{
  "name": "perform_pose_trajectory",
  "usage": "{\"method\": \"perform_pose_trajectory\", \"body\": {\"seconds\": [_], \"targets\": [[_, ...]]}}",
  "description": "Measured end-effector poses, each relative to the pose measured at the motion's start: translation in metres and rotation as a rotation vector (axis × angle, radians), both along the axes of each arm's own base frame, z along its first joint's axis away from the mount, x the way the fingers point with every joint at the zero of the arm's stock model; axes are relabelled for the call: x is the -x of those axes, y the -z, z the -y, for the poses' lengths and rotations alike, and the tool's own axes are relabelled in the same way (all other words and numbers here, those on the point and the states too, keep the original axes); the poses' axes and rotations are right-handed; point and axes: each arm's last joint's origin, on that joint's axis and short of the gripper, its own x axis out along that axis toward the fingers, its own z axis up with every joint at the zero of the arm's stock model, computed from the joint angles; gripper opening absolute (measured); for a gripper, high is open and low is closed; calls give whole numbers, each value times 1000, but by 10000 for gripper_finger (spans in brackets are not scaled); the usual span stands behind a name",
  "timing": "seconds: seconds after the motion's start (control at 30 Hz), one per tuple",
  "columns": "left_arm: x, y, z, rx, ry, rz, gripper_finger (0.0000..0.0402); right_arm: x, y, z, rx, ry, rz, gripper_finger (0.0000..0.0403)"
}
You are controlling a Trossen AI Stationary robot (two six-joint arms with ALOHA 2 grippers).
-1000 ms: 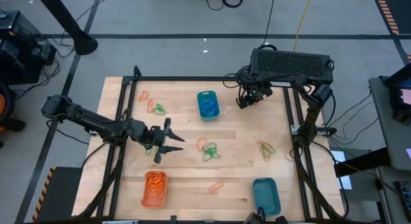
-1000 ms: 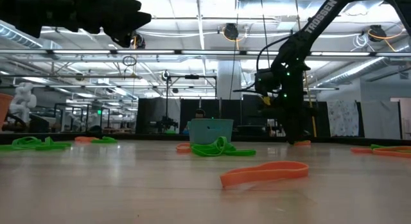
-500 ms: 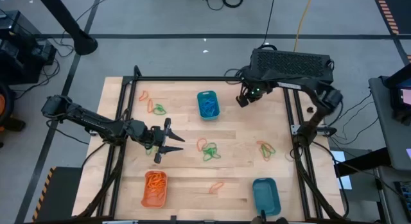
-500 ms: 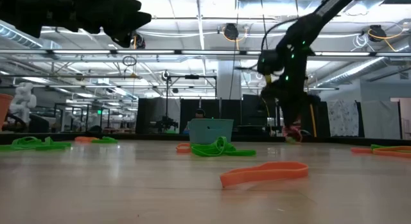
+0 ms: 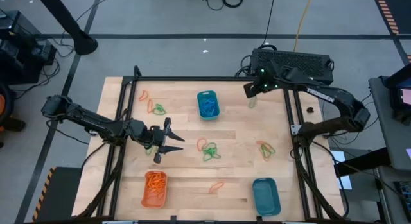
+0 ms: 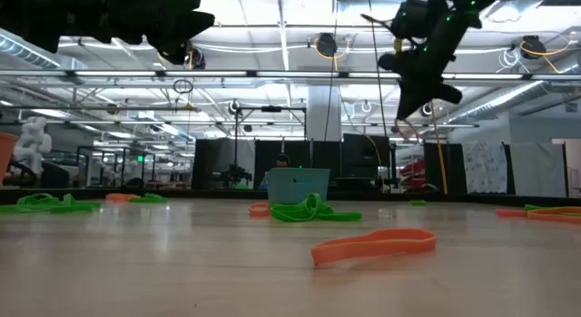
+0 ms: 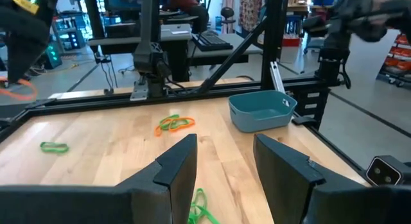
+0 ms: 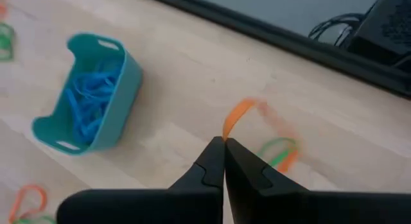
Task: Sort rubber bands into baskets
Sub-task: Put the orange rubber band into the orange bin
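My right gripper (image 5: 247, 90) is raised high over the table's far right part and is shut on an orange rubber band (image 8: 235, 118); it also shows in the low view (image 6: 406, 124). A green band (image 5: 252, 103) lies on the wood below it. My left gripper (image 5: 177, 144) is open and empty, at mid-left, beside a heap of green and orange bands (image 5: 209, 149). A teal basket (image 5: 207, 104) holds blue bands. An orange basket (image 5: 155, 188) holds orange bands. A second teal basket (image 5: 266, 194) stands near right. My right gripper pinches the orange band by one end (image 8: 226, 137) between its two fingertips, coming from above. The rest of the band sticks out past the fingertips, lifted clear of the table and blurred.
Loose bands lie at far left (image 5: 152, 106), at right (image 5: 265, 148) and near the front (image 5: 217, 185). A dark frame rail (image 5: 192, 78) runs along the far edge, with posts at both sides. A black box (image 5: 292, 62) sits behind the far right corner.
My right gripper has risen from the tabletop at the far right, drifting slightly toward the far edge, and has lifted the orange band clear. The green band beside it has stayed on the wood.
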Motion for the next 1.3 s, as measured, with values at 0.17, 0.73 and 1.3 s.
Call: {"method": "perform_pose_trajectory", "body": {"seconds": [0.17,0.73,1.3], "targets": [[-1,1,0,-46,-8,9,161,-20,-15,-27,-39,-225,199,0],[-33,21,5,-88,-68,132,161,-112,-12,-176,1,-838,498,0],[-62,39,14,-178,-32,63,229,-151,29,-220,-40,-941,538,0]]}}
